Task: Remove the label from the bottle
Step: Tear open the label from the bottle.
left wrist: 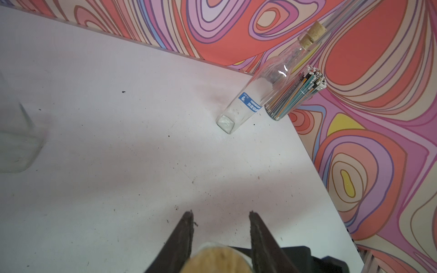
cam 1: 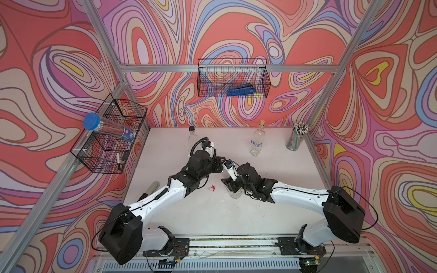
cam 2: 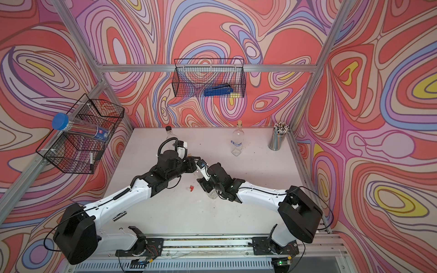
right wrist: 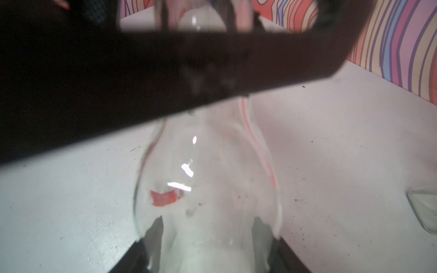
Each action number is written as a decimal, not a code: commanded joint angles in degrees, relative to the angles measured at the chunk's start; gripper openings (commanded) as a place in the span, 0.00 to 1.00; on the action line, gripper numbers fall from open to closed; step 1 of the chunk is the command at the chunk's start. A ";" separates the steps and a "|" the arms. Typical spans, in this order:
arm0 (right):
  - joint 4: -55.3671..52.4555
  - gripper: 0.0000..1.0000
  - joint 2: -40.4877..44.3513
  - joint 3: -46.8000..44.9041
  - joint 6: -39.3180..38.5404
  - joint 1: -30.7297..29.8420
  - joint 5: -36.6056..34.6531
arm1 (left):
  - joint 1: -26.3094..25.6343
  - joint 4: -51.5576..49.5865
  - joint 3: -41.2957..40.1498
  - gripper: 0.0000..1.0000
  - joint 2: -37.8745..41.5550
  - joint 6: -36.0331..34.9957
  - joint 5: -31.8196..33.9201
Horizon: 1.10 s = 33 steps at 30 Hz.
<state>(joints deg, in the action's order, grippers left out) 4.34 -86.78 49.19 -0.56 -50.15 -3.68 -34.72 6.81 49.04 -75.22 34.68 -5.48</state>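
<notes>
The white, speckled tabletop (cam 1: 179,219) carries the two white-and-black arms, which meet near its middle over the task's thing, a clear glass bottle (right wrist: 208,165) stopped with a pale cork (left wrist: 220,260). The right gripper (right wrist: 208,227) is clamped around the lower body of that bottle, one jaw on each flank, with the base (cam 1: 235,195) at or just above the table; I cannot tell whether the bottle is quite upright. The left gripper (left wrist: 220,214) is up at the cork end with its jaws partly spread and nothing between the tips. The cork lies between them further back, and I cannot tell whether they touch it. A small red-and-white paper scrap (cam 1: 212,188) lies on the table just beside the bottle's base. I judge it to be the label, already off and dropped (the red patch seen through the glass in the right wrist view is probably this same scrap, though a remnant stuck to the bottle cannot be ruled out). The step in hand looks like clearing away. To do it well, the left gripper should close on the bottle's cork end, the right grip should hold firm until then, and the glass wants a check for leftover paper before it is set down.
</notes>
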 commanded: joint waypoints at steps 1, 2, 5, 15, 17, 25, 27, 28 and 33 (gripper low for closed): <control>1.78 0.00 0.02 -0.49 -2.74 -0.65 0.94 | -1.14 0.53 2.31 0.50 -0.71 0.49 -3.66; 1.81 0.00 0.04 -0.52 -2.79 -0.64 1.09 | -1.14 0.68 2.36 0.50 -0.71 0.53 -3.66; 1.77 0.00 0.25 -0.75 -2.83 -0.61 1.40 | -1.14 1.36 2.47 0.48 -0.63 0.54 -3.10; 1.59 0.00 0.57 -0.82 -2.96 -0.58 1.61 | -1.14 4.18 2.51 0.00 -0.27 0.37 -3.03; 1.40 0.00 0.72 -0.68 -2.90 -0.62 1.58 | -1.14 4.30 2.43 0.00 -0.28 0.11 -3.64; -2.21 0.40 0.53 1.54 -1.19 -0.63 1.71 | -1.32 3.07 1.59 0.00 0.35 -1.34 -1.96; -3.55 0.65 0.85 2.03 -0.24 -0.62 1.74 | -1.32 2.16 1.83 0.00 0.27 -1.62 -1.26; -4.02 0.72 1.21 2.14 0.13 -0.65 1.76 | -1.32 1.67 2.09 0.00 0.17 -1.77 -1.06; -7.33 0.93 4.14 2.40 2.60 -0.65 2.40 | -1.32 -2.20 4.31 0.00 -0.44 -2.10 0.10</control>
<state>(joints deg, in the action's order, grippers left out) 0.21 -85.30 49.95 0.45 -50.17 -3.11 -35.57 5.67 50.48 -75.53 33.43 -5.72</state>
